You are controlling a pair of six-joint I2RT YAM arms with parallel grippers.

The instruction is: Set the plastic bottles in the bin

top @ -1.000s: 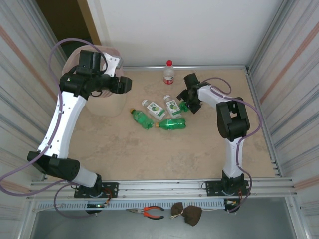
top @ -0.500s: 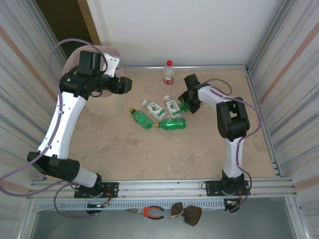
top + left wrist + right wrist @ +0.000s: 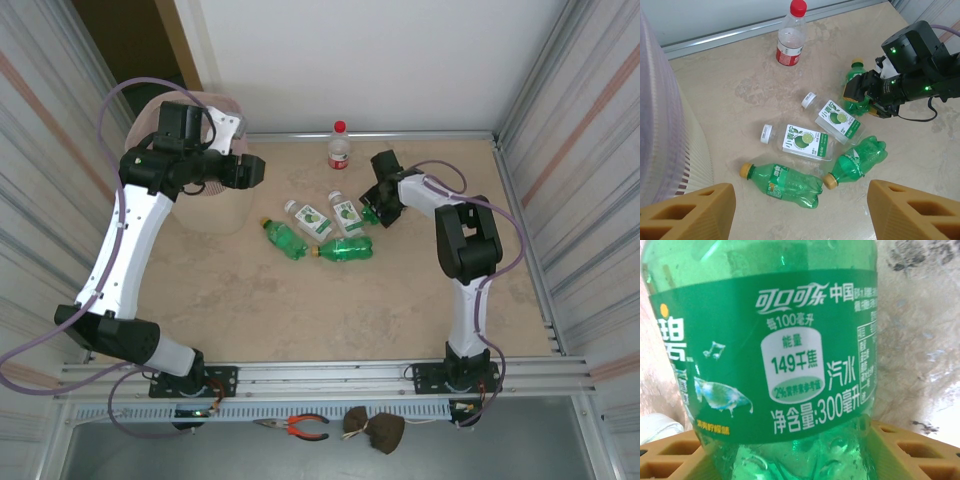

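A green bottle (image 3: 770, 340) with a yellow cap (image 3: 856, 82) lies between my right gripper's (image 3: 785, 440) fingers, which press on its sides low down. On the table, left of it, lie two clear lime-labelled bottles (image 3: 802, 141) (image 3: 837, 117) and two green bottles (image 3: 782, 184) (image 3: 860, 157). A red-capped clear bottle (image 3: 339, 147) stands upright at the back wall. The pinkish bin (image 3: 215, 205) stands at the back left. My left gripper (image 3: 255, 170) hangs open beside the bin's rim, high above the lying bottles, with nothing between its fingers (image 3: 690, 212).
Metal rails (image 3: 370, 135) and corrugated walls (image 3: 580, 150) close in the table on the back and both sides. Pliers (image 3: 300, 427) lie on the ledge in front of the arm bases. Bare tabletop (image 3: 330, 310) spreads in front of the bottles.
My right gripper's fingers have closed in on the green bottle at the right of the group. The left arm and the other bottles have not moved.
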